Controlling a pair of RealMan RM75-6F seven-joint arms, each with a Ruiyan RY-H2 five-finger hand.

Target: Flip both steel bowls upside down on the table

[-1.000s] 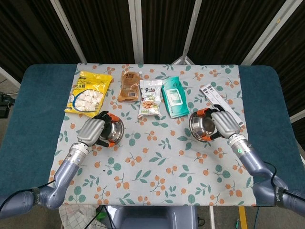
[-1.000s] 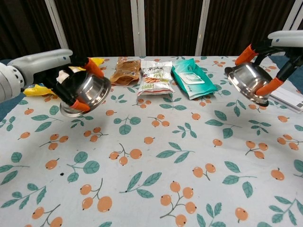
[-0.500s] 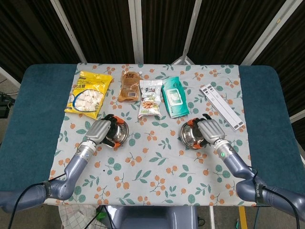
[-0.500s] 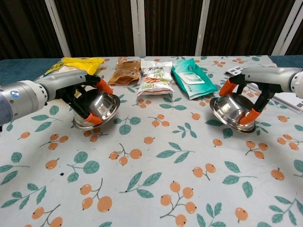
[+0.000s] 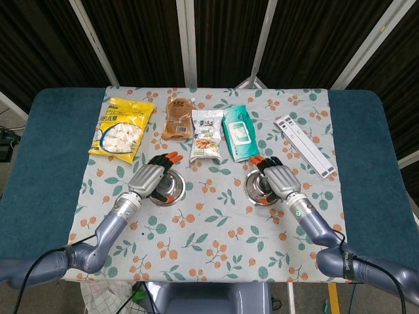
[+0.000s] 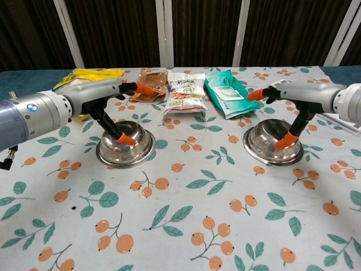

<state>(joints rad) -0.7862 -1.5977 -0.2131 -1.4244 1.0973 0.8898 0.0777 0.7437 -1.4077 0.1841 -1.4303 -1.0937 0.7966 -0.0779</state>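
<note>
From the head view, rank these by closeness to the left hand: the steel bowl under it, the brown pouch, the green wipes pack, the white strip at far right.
Measured from the left hand:
1. Left steel bowl, directly beneath the hand.
2. Brown pouch, behind the hand, slightly toward the centre.
3. Green wipes pack, past the table's centre.
4. White strip, far right edge of the cloth.

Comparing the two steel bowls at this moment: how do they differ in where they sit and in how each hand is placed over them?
The left bowl sits nearer the yellow bag; the right bowl sits below the green wipes pack. The left hand arches over its bowl with one fingertip down on the dome; the right hand has one fingertip by its bowl's side. Both bowls lie rim-down on the cloth, and both hands have their fingers spread.
</note>
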